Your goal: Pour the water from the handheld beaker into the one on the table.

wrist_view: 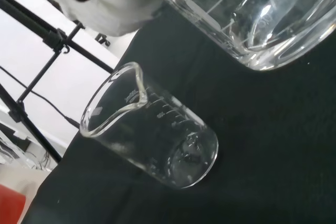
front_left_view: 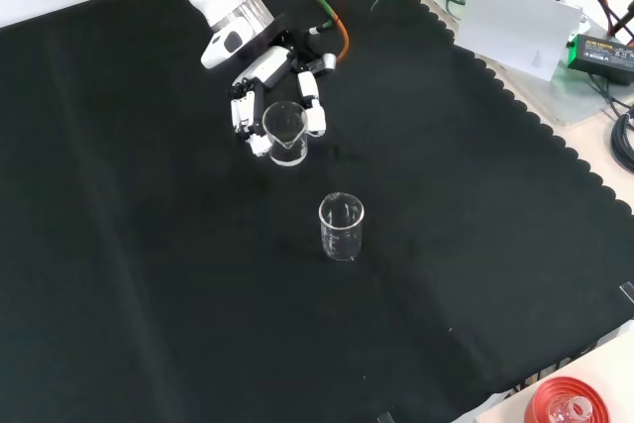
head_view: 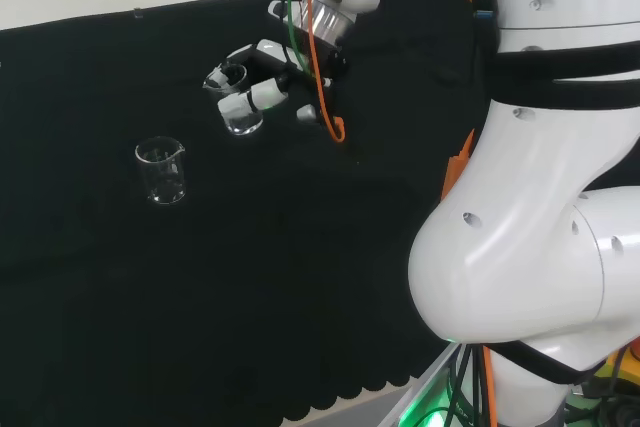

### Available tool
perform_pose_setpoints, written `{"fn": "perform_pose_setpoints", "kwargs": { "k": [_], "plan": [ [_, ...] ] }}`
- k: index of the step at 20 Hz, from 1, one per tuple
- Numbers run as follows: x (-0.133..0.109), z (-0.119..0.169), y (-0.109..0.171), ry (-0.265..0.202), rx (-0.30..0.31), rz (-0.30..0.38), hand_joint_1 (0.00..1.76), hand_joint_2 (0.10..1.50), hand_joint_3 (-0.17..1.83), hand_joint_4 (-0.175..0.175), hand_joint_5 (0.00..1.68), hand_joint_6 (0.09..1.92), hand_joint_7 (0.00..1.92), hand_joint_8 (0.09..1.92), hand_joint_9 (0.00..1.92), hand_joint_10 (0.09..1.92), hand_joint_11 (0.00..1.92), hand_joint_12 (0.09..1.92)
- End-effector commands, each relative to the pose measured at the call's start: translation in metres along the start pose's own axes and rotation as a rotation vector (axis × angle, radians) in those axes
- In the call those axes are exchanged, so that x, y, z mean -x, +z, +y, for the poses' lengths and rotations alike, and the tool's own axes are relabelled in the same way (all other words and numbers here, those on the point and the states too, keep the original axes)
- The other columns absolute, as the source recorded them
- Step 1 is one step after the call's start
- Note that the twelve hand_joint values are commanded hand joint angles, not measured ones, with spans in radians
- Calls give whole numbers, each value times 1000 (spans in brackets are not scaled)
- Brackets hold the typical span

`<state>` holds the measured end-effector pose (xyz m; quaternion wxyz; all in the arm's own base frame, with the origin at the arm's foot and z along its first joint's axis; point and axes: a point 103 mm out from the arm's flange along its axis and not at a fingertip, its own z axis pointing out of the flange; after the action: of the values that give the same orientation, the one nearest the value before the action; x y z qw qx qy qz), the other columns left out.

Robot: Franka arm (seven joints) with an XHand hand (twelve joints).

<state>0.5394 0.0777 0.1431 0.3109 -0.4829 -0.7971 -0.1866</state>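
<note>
My hand [head_view: 268,77] [front_left_view: 267,81] has its fingers curled round a small clear beaker [head_view: 236,107] [front_left_view: 285,134], which it carries above the cloth, tilted. The wrist view shows that held beaker [wrist_view: 262,19] close up, with clear water in its lower part. A second clear beaker [head_view: 162,169] [front_left_view: 341,226] [wrist_view: 152,137] stands upright on the black cloth, apart from the hand. In the head view it is left of and below the hand; in the front view it is nearer the camera and a little right. It looks empty.
Black cloth [front_left_view: 149,274] covers the bench. The arm's big white links [head_view: 540,197] stand at the head view's right. Past the cloth's edge in the front view lie a white box [front_left_view: 515,25], a power brick [front_left_view: 600,52] and a red ribbed stand [front_left_view: 570,403].
</note>
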Motion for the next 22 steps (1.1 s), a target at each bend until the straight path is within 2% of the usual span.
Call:
{"fn": "perform_pose_setpoints", "kwargs": {
  "k": [1, 9, 17, 22],
  "plan": [
    [-14, -2, 2, -5, -22, -28, 1279, 1060, -175, 27, 1208, 758, 1521, 87, 1364, 352, 836, 1066],
    [-26, -5, 4, 11, -67, -86, 1279, 1060, -175, 27, 1208, 760, 1521, 87, 1363, 354, 838, 1063],
    [-44, 1, 4, 33, -117, -204, 1279, 1060, -175, 26, 1209, 760, 1520, 87, 1358, 355, 838, 1060],
    [-50, 4, 2, 45, -144, -244, 1279, 1060, -175, 26, 1210, 760, 1519, 87, 1356, 357, 840, 1059]
  ]
}}
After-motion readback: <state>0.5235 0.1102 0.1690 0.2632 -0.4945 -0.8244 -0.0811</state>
